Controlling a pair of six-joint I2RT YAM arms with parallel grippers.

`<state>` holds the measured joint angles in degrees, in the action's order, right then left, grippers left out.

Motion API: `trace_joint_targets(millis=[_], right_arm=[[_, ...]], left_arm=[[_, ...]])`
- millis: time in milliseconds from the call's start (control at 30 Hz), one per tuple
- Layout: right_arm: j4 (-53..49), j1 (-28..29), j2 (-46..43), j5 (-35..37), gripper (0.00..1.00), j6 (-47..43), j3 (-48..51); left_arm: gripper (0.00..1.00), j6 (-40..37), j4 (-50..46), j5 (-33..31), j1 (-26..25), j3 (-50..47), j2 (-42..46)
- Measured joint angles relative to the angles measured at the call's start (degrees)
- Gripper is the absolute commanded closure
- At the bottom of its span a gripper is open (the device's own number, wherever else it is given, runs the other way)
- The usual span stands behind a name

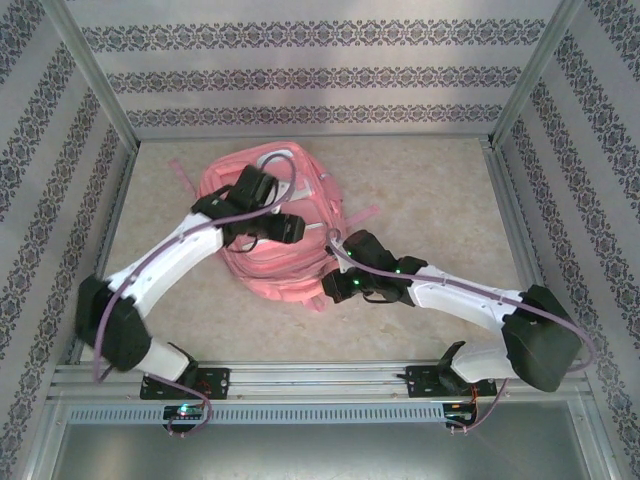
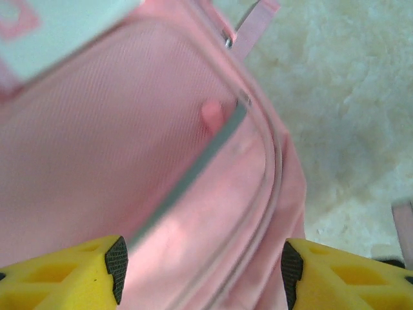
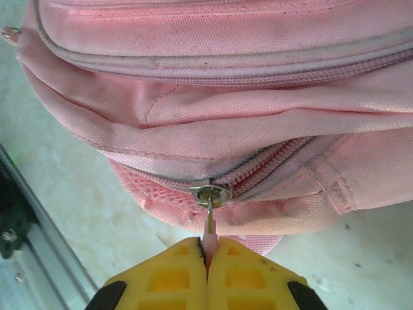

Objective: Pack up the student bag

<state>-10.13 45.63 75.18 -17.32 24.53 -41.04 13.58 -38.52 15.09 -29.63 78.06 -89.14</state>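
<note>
— Yellow fingers (image 3: 174, 274) of the right gripper (image 3: 206, 253) pinched tight on a zipper pull (image 3: 210, 223), right under the wrist lens. How many of everything?

— One student bag (image 1: 275, 272). Two arms, the left arm (image 1: 170, 260) and the right arm (image 1: 470, 295), with a gripper each. One zipper pull in a grip. The left gripper (image 2: 204, 268) hangs released, fingers spread wide with nothing between them, above pink fabric crossed by a grey zip line (image 2: 187, 181).

— Describe the bag for the caption.

— Soft, pink, by far the biggest thing on the table (image 1: 450, 190). Stacked zipped pockets, seams a little grubby, pink mesh beneath the slider (image 3: 210, 194). There is a pale panel (image 2: 58, 32) on its upper face, and pink straps (image 1: 362, 215) trail out at the far left and at the right.

— Where does it sit, and which way does it run?

— Slightly left of centre on the pale tabletop, reached by both arms. Its long axis runs from the far side toward the near edge, near end swung a little right. That pocketed near end faces the right gripper. Which end is the top, I cannot tell.
</note>
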Motion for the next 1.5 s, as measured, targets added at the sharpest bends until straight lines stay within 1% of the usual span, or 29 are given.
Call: trace_joint_targets(millis=[67,133,233,333,500,567,633,700,867,1033,1133,1267,1500], right_arm=[[0.17,-1.09,-0.76,-0.11,1.00,-1.31,1.16],[0.74,-2.58,-0.79,-1.01,1.00,-2.27,1.84],[1.64,-4.83,-0.79,-3.02,1.00,-2.71,2.60],[2.25,-6.67,-0.79,-4.90,1.00,-3.04,2.89],[2.49,-9.33,-0.79,-7.26,1.00,-3.48,3.23],[2.71,-10.16,-0.79,-7.89,1.00,-3.48,3.34],[2.78,-10.51,-0.72,-8.33,1.00,-3.50,3.34],[2.89,-10.56,-0.52,-8.72,1.00,-3.52,3.32],[2.19,-9.62,-0.20,-7.23,1.00,-4.20,3.34],[1.16,-6.21,-0.70,-1.64,1.00,-6.82,3.45],[0.46,-3.23,-0.92,2.47,1.00,-8.52,3.43],[-1.53,-0.46,-0.90,6.10,1.00,-10.67,2.71],[-6.45,3.10,-0.52,8.31,1.00,-14.40,-0.70]], left_arm=[[0.39,-2.91,-1.90,2.34,0.00,7.21,-7.08],[0.42,-5.66,-4.59,6.01,0.00,15.06,-14.97],[0.43,-8.63,-8.24,10.21,-0.02,22.12,-24.00],[0.44,-10.75,-12.37,12.83,-0.04,24.74,-29.11],[0.58,-12.20,-15.80,16.92,-0.04,26.75,-31.08],[0.70,-12.24,-15.98,17.90,-0.04,27.23,-31.08],[0.87,-12.07,-15.98,17.88,-0.04,27.36,-31.23],[1.00,-12.02,-15.98,17.64,-0.04,27.52,-31.74],[1.00,-10.47,-15.08,17.77,0.00,27.45,-33.24],[1.00,-5.68,-10.25,20.00,0.94,24.00,-32.00],[1.00,-3.96,-9.44,20.92,1.46,23.74,-31.85],[1.00,-2.75,-9.42,20.92,1.57,23.67,-31.76],[1.00,-0.61,-8.55,21.20,1.73,21.49,-31.65]])
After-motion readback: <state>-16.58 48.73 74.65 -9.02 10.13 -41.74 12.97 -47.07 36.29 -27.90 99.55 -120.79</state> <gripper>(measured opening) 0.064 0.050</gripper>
